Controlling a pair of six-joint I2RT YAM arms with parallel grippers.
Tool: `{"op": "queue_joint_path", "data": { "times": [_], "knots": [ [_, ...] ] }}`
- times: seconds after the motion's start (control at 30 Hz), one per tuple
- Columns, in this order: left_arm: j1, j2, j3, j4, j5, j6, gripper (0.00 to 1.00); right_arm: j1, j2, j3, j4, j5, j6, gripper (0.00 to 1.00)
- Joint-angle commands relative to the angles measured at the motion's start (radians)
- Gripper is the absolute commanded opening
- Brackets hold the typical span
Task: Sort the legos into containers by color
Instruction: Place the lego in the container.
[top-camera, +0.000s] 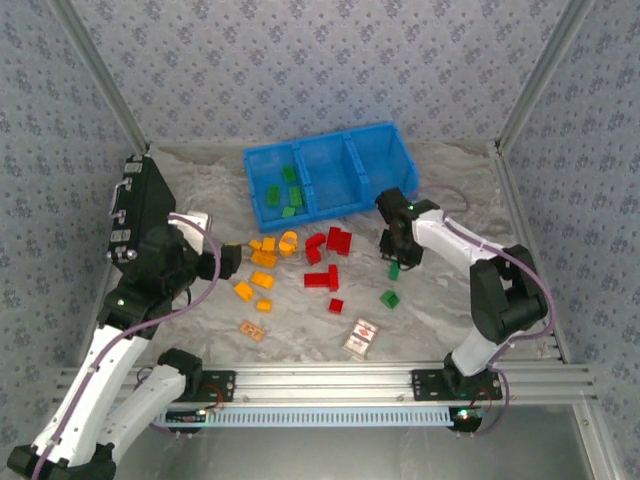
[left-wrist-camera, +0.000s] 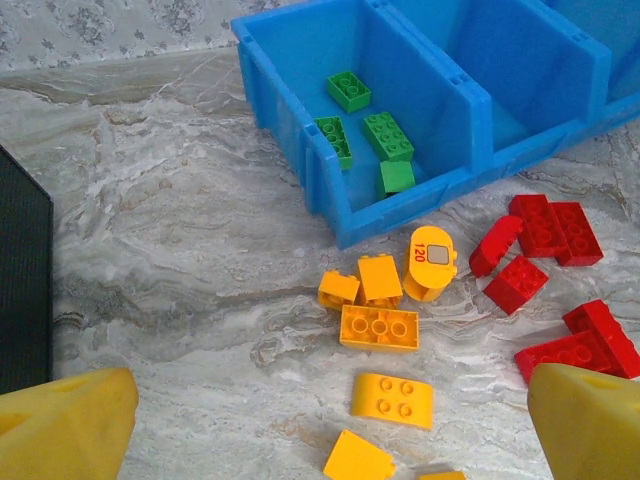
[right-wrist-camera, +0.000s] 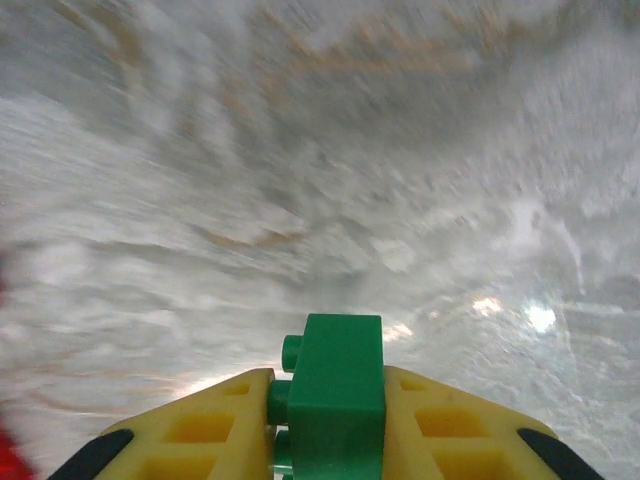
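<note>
Okay, my right gripper (right-wrist-camera: 325, 392) is clamped on a small green plastic brick (right-wrist-camera: 335, 358), just in front of the blue three-compartment plastic bin (top-camera: 398, 152) at the far edge of the marbled tabletop (top-camera: 300, 315). My left gripper (left-wrist-camera: 325, 440) hangs wide open above the orange bricks (left-wrist-camera: 378, 327).

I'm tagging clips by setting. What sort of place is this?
Probably a lab robot cell, not a home: an aluminium frame carries robot arms, patterned backdrop panels enclose a marble-look table, and toy bricks lie by a blue three-compartment bin.
</note>
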Motion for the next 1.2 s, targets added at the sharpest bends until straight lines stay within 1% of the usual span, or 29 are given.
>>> {"op": "queue_joint_path", "data": {
  "times": [0.0,0.07,0.17,0.23,0.33,0.43,0.5,0.57,0.67,0.77,0.93,1.0,1.1,1.17],
  "knots": [
    [0.007,-0.022,-0.007,-0.020,-0.022,0.023,1.00,0.019,0.018,0.132,-0.066,0.024,-0.047,0.27],
    [0.007,-0.030,-0.005,-0.032,-0.041,0.029,1.00,0.037,0.058,0.245,-0.081,0.024,-0.078,0.27],
    [0.007,-0.058,0.003,-0.039,-0.107,0.039,1.00,0.083,0.163,0.481,-0.122,0.043,-0.172,0.26],
    [0.009,-0.085,0.005,-0.072,-0.151,0.049,1.00,0.120,0.247,0.652,-0.157,0.062,-0.235,0.25],
    [0.010,-0.123,0.003,-0.101,-0.169,0.061,1.00,0.148,0.377,0.897,-0.197,0.055,-0.320,0.25],
    [0.012,-0.146,-0.001,-0.131,-0.178,0.049,1.00,0.169,0.519,1.128,-0.232,0.025,-0.374,0.24],
    [0.013,-0.166,-0.010,-0.147,-0.182,0.037,1.00,0.185,0.597,1.245,-0.236,-0.001,-0.404,0.24],
    [0.013,-0.187,-0.021,-0.156,-0.190,0.026,1.00,0.205,0.635,1.292,-0.188,-0.010,-0.455,0.24],
    [0.013,-0.205,-0.026,-0.158,-0.195,0.025,1.00,0.233,0.658,1.283,-0.067,-0.009,-0.507,0.24],
    [0.013,-0.201,-0.021,-0.160,-0.188,0.027,1.00,0.239,0.708,1.320,0.004,-0.047,-0.508,0.24],
    [0.014,-0.183,-0.012,-0.158,-0.176,0.027,1.00,0.245,0.801,1.396,0.065,-0.092,-0.521,0.25],
    [0.014,-0.178,-0.009,-0.155,-0.182,0.025,1.00,0.248,0.820,1.394,0.088,-0.113,-0.536,0.27],
    [0.015,-0.175,-0.002,-0.149,-0.188,0.025,1.00,0.260,0.842,1.384,0.111,-0.110,-0.577,0.30],
    [0.015,-0.169,0.002,-0.149,-0.184,0.024,1.00,0.264,0.856,1.383,0.114,-0.101,-0.595,0.35]
  ]
}}
